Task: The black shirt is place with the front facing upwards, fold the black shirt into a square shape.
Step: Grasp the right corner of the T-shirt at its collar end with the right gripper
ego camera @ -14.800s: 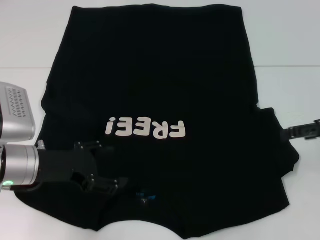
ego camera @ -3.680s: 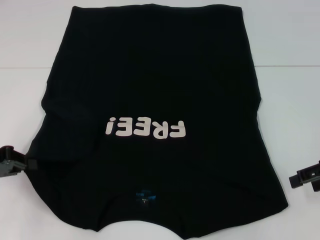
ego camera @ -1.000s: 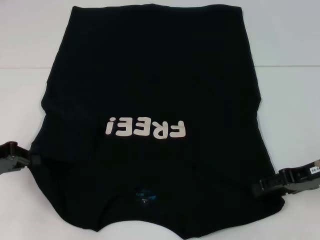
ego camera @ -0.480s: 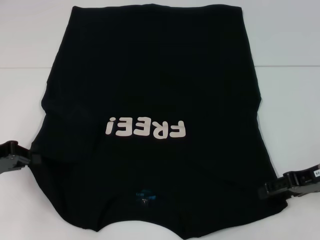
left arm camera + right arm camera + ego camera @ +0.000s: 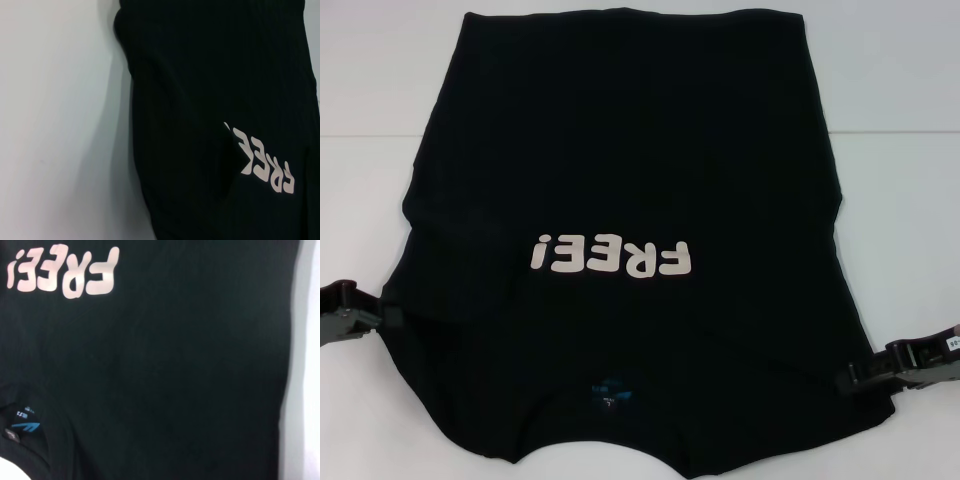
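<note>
Black shirt flat on white table, print up. Left gripper and right gripper at opposite side edges; jaw state unclear. Bare table outboard.

I see the black shirt with white "FREE!" lettering and a blue neck label, on a white tabletop.

Black shirt — print (white), blue label.

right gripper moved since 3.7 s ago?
Yes. The right gripper has moved along the black shirt's right edge, now level with the blue neck label.
</note>
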You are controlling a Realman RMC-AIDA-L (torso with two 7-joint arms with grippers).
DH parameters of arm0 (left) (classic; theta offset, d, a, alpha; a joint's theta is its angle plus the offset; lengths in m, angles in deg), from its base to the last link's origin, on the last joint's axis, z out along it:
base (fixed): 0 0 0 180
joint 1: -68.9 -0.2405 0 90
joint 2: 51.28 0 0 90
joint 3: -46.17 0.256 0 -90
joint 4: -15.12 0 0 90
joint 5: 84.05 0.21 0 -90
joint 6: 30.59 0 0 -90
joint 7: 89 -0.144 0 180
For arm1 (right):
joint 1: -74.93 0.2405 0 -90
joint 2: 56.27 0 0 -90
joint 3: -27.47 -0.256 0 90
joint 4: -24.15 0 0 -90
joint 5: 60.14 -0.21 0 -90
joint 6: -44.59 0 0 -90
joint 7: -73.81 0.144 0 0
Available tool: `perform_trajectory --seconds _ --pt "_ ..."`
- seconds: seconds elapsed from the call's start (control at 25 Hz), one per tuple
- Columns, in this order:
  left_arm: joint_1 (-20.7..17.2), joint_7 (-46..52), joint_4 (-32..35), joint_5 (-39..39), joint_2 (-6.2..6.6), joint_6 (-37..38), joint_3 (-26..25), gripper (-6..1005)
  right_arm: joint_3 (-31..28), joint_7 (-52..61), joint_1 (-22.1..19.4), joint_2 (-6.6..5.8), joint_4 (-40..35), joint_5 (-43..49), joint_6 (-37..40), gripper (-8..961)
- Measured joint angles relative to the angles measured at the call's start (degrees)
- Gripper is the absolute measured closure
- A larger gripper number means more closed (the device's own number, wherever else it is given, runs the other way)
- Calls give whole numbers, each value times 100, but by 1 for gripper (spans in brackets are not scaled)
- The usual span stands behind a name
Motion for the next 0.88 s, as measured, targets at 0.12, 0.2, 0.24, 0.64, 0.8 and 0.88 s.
perform_trajectory --seconds 0.12,0.2,0.24,0.64,0.8,0.88 --pt "0 0 0 0 0 -2 0 971 3 -2 13 14 12 9 -5 153" --pt "0 0 0 0 0 -5 0 971 2 -7 18 15 43 -5 -8 153" --pt "0 0 0 0 -2 -8 0 971 2 -11 23 15 56 -13 -8 153" --pt "7 8 0 -1 -9 -13 0 970 11 -81 47 17 125 -15 -5 196" --pt "9 8 0 -16 -9 -12 0 970 -26 -239 89 -10 348 -145 33 225" --pt "9 8 0 -17 -9 -11 0 970 -31 -284 115 -60 550 -229 39 240"
